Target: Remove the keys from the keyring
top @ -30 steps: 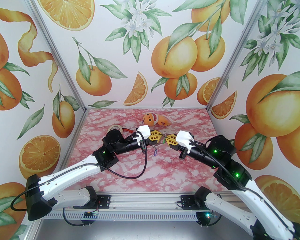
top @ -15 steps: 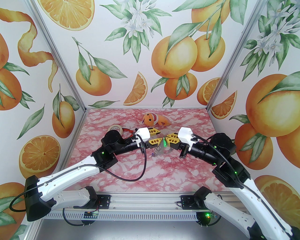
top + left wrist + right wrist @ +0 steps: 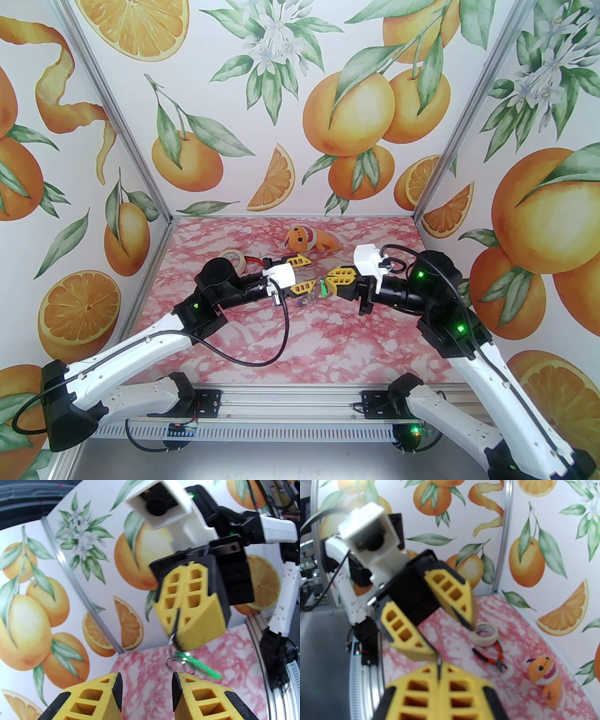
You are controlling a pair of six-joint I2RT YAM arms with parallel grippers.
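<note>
My right gripper (image 3: 330,281) is shut on the thin dark edge of the keyring (image 3: 176,620), held above the table. Small wire rings (image 3: 173,661) and the bright green key (image 3: 201,666) dangle just under its fingers. The green key (image 3: 323,289) hangs at the yellow fingertips in the top view. My left gripper (image 3: 311,270) stands open a short way to the left, facing the right one, with nothing between its fingers (image 3: 110,691). A small blue key with a few rings (image 3: 303,301) sits lower, under the left gripper's near finger. I cannot tell whether it rests on the table.
A roll of beige tape (image 3: 486,633) and red-handled pliers (image 3: 491,656) lie behind the left arm. An orange plush toy (image 3: 546,679) lies at the back of the pink marbled table (image 3: 328,337). Walls close in the left, right and back sides.
My left gripper went from shut to open and drew back to the left. The blue key and its rings shifted slightly left. My right gripper stayed shut and shifted slightly down and left.
</note>
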